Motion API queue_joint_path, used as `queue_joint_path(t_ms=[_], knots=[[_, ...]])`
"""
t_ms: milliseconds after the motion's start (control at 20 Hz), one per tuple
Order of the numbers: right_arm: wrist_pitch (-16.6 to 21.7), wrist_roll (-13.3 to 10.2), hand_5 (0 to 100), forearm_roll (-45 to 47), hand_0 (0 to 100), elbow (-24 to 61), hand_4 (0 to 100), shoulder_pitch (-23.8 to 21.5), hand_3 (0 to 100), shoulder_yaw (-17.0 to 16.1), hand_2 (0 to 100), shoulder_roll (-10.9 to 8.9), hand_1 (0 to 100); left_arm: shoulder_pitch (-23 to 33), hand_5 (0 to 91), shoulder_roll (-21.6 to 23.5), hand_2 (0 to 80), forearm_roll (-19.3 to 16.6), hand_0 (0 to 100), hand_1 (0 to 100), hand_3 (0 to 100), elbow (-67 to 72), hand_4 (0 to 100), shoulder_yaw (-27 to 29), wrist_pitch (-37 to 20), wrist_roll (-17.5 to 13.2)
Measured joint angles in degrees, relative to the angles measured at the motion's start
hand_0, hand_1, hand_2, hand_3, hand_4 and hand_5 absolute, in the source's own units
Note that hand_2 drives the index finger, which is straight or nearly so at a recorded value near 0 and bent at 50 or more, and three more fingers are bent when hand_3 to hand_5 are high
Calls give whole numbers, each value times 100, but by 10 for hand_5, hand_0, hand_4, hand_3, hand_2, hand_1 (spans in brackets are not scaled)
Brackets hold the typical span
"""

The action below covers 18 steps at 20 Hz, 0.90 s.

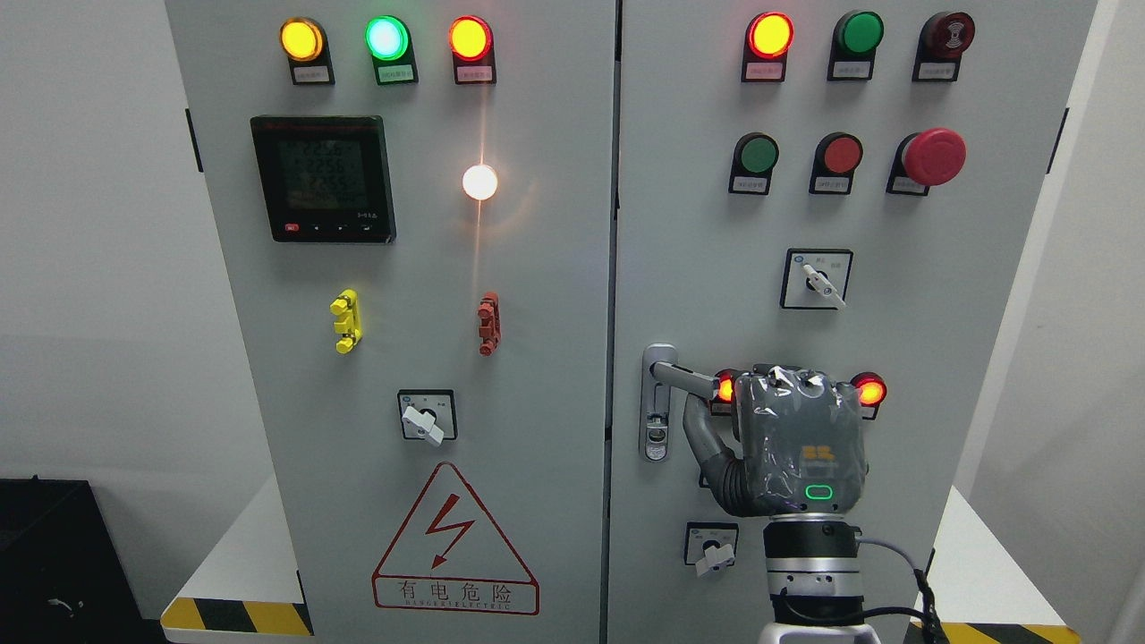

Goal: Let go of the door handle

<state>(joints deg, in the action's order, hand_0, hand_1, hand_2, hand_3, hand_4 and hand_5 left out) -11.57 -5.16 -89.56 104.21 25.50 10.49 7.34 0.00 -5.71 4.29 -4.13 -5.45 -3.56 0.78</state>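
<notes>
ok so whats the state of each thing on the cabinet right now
door handle: lever horizontal, right hand on its end
left door top lamps: amber, green and red, all lit
white lamp: lit
meter: display on
right door top red lamp: lit
green lamp beside it: off
emergency stop: state unclear

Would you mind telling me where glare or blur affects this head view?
Head view: the white lamp blooms with a vertical streak; the red lamps beside the right hand flare; the meter display is dim and unreadable; the door handle stays sharp.
</notes>
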Motion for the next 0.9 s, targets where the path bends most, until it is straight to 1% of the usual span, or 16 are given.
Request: queue_joint_path(t_ms=[351, 551, 651, 701, 801, 901], knots=[[22, -71, 1000, 2, 563, 161, 1000, -231, 1000, 1, 978, 0, 396, 0, 0, 0, 0, -1, 120, 556, 0, 2, 0, 0, 0, 0], [37, -82, 1000, 7, 553, 316, 1000, -424, 1000, -10, 944, -10, 394, 0, 0, 0, 0, -1, 120, 556, 0, 2, 0, 0, 0, 0], [86, -84, 1000, 19, 550, 416, 1000, -550, 1000, -26, 902, -15, 391, 0, 0, 0, 0, -2, 120, 556, 0, 1, 0, 0, 0, 0], [141, -86, 986, 28, 549, 463, 998, -614, 1000, -41, 859, -18, 389, 0, 0, 0, 0, -2, 120, 556, 0, 1, 0, 0, 0, 0], [318, -95, 902, 47, 547, 586, 931, -783, 1000, -91, 758, -21, 388, 0, 0, 0, 0, -2, 120, 556, 0, 1, 0, 0, 0, 0], [550, -108, 815, 80, 543, 728, 852, -982, 873, -184, 627, -24, 387, 0, 0, 0, 0, -2, 120, 556, 0, 1, 0, 0, 0, 0]])
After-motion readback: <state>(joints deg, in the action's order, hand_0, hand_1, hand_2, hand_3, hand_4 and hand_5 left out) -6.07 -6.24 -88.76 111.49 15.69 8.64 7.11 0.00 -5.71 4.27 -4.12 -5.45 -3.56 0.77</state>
